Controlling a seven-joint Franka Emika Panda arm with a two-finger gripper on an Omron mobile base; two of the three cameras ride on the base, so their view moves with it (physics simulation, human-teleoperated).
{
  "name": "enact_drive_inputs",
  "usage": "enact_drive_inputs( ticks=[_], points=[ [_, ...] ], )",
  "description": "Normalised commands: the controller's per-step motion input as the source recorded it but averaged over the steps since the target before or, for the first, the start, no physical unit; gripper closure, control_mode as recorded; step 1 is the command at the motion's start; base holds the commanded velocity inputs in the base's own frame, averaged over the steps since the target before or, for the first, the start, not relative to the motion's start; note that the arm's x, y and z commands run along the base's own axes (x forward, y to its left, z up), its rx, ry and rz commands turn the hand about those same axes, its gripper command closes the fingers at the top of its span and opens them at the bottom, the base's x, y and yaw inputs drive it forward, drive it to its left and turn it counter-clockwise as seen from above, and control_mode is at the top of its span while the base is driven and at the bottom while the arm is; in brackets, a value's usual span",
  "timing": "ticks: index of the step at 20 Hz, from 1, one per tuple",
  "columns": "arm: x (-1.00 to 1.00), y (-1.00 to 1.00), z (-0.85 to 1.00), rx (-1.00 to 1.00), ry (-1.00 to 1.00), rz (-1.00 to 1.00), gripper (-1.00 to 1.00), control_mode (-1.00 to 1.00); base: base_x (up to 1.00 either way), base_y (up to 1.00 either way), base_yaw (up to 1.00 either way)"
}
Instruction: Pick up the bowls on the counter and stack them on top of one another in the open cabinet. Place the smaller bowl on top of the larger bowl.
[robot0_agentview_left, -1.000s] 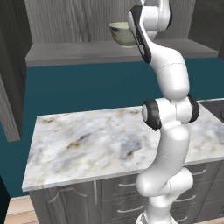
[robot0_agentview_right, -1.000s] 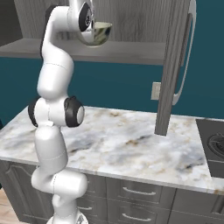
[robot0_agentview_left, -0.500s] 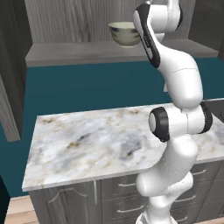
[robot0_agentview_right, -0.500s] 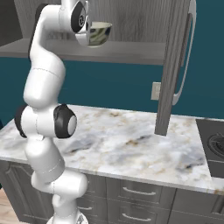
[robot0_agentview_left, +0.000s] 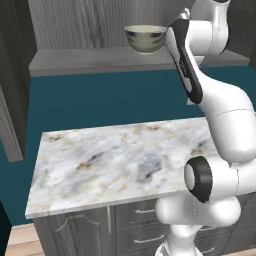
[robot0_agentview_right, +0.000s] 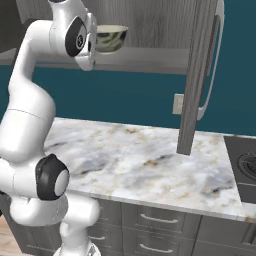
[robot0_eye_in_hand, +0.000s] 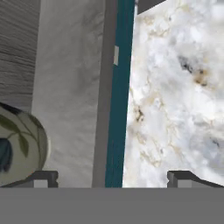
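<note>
Retreating from larger bowl (robot0_agentview_left: 145, 38) on open cabinet (robot0_agentview_left: 100, 59) shelf; tool (robot0_eye_in_hand: 111, 177) jaws apart, empty.

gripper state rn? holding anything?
Gripper: open, jaws wide apart, holding nothing. The larger bowl sits on the cabinet shelf just outside one fingertip, not between the jaws.
</note>
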Motion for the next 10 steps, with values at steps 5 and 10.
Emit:
enact_drive_inputs(
  ticks=[5,10],
  points=[
    [-1.00,-0.03,-0.23,0.00,-0.03,0.00,-1.00,-1.00,0.00,0.00,0.00],
    [-1.00,-0.08,-0.05,0.02,-0.11,0.00,-1.00,-1.00,0.00,0.00,0.00]
  ],
)
